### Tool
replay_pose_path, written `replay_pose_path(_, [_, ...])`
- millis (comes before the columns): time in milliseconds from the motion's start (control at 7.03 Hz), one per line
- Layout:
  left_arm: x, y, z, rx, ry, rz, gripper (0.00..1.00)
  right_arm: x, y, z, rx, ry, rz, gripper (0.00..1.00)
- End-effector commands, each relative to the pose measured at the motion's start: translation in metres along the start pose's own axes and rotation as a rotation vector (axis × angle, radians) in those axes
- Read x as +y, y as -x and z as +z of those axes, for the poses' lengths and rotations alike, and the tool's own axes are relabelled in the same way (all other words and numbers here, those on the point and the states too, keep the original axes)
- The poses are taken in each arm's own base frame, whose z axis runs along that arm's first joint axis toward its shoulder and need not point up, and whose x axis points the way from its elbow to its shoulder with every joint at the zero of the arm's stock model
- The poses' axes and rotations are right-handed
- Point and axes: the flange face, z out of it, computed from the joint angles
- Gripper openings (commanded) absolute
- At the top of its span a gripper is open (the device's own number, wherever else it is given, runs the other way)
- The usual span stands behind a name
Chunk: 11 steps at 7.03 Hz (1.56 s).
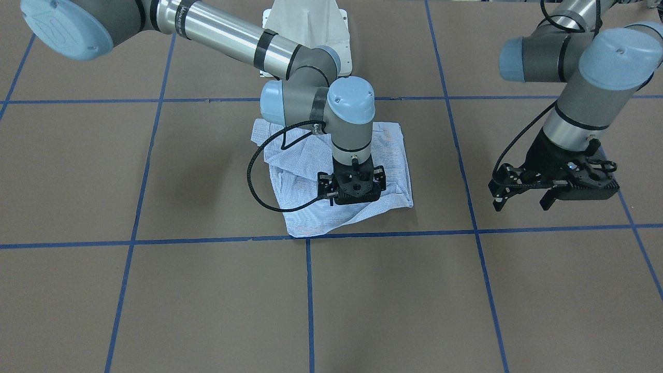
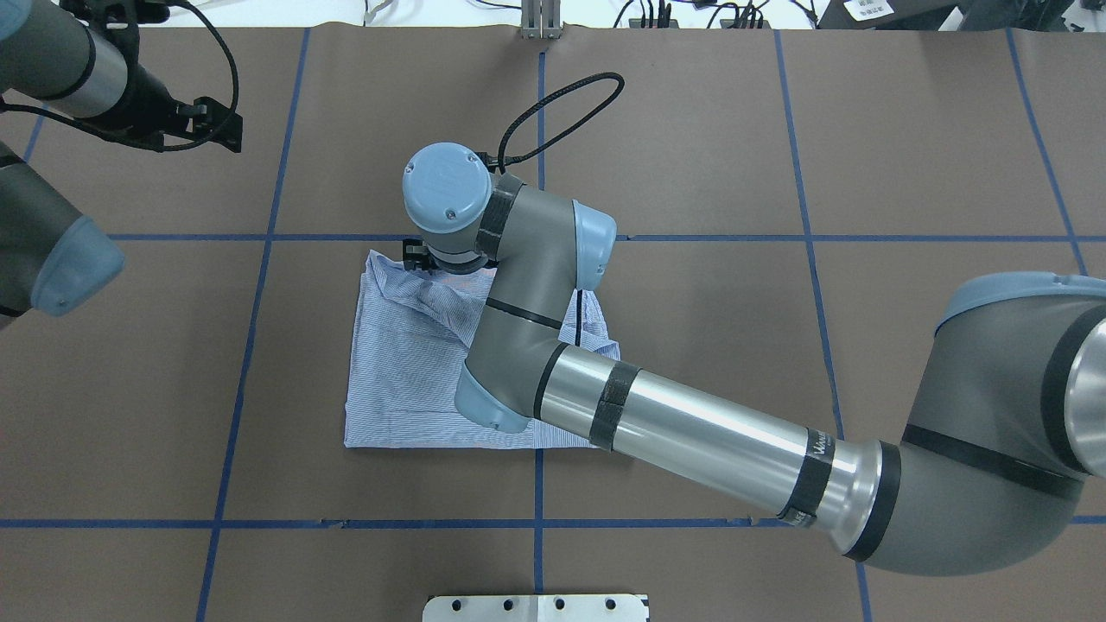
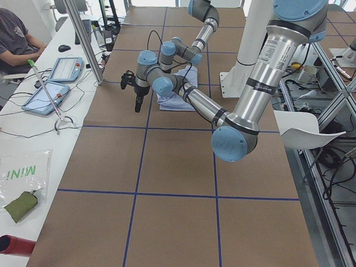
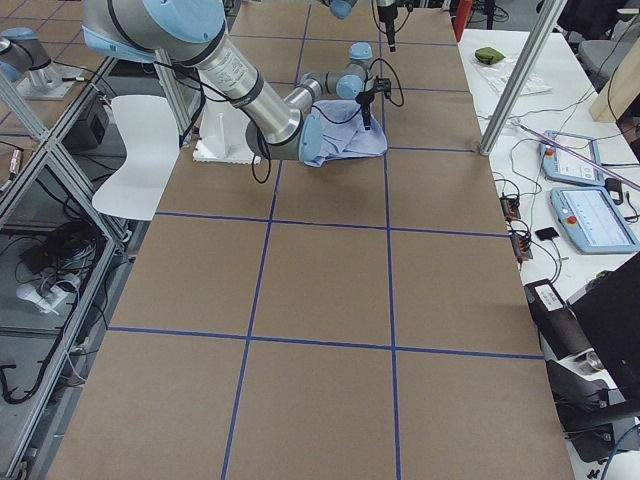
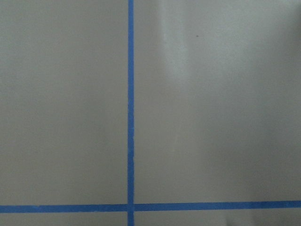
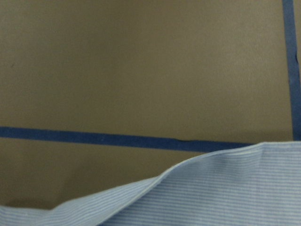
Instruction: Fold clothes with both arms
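Roughly square, the folded shirt (image 2: 397, 380) lies under the right claw (image 1: 352, 198), grip unclear; left claw (image 1: 522, 203) spread.

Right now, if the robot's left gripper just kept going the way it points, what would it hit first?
Most likely the bare brown tabletop. The left gripper hangs open, pointing down, clear of the shirt; its wrist camera shows only that and blue tape lines. Its height is unclear.

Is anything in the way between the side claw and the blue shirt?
No. Only bare table with a blue tape line lies between the left gripper and the shirt. The right gripper sits over the shirt.
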Motion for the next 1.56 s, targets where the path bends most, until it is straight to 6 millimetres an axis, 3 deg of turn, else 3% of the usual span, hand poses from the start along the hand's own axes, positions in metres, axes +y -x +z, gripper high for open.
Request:
replay_pose_path(0, [-0.001,0.001,-0.001,0.006,0.009,-0.001,1.00,-0.019,-0.006,0.012,-0.029,-0.172,-0.019,1.00])
replay_pose_path(284, [0.000,0.000,-0.001,0.009,0.013,-0.001,1.00,-0.045,-0.009,-0.005,-0.037,-0.223,-0.001,1.00])
replay_pose_path(569, [-0.001,0.000,-0.001,0.011,0.013,-0.001,1.00,-0.043,-0.003,-0.028,-0.080,-0.201,0.018,1.00])
replay_pose_path(853, [0.001,0.001,0.000,0.010,0.014,-0.001,1.00,-0.012,-0.011,-0.062,0.005,-0.051,0.048,1.00])
replay_pose_path(995, [0.001,0.000,-0.003,0.016,0.012,0.000,1.00,0.010,-0.025,-0.054,0.038,0.000,0.145,1.00])
replay_pose_path(1422, [0.002,-0.002,-0.003,0.022,0.017,0.001,1.00,0.064,-0.003,-0.063,0.076,0.086,0.450,1.00])
